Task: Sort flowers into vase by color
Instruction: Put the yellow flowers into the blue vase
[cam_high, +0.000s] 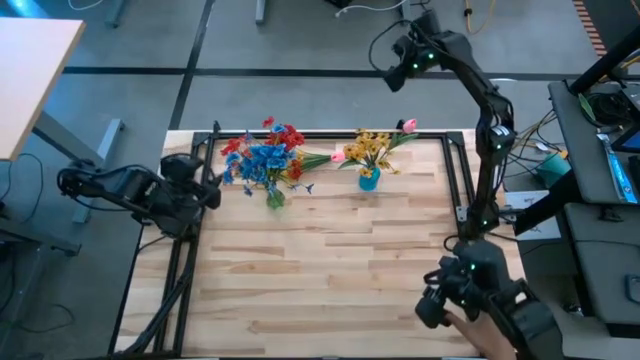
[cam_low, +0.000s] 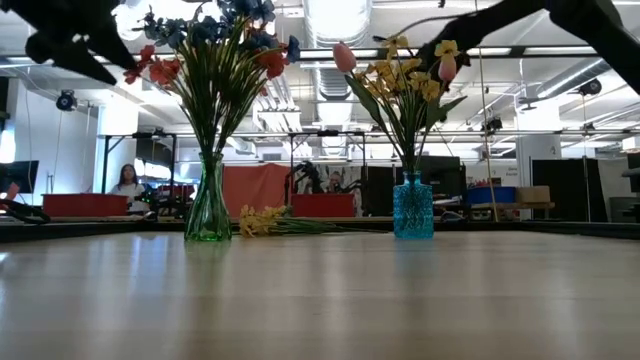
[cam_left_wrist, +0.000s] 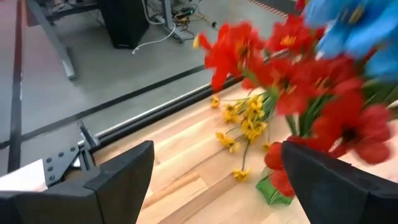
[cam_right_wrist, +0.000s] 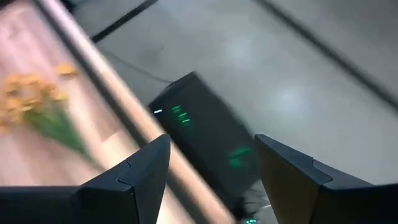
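- My left gripper (cam_left_wrist: 211, 180) sits spread beside the green vase (cam_high: 275, 199) of red and blue flowers (cam_high: 262, 157).
- My right gripper (cam_right_wrist: 211, 180), spread and empty, hovers beyond the far edge, near the blue vase (cam_high: 369, 180).

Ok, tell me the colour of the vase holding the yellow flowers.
The vase is blue, a patterned translucent glass; the low view shows it best.

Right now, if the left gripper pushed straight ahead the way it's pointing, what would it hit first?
Probably the red blooms in the green vase: they fill the space just beyond the open left gripper. Depth is unclear, and yellow flowers lie on the table farther on.
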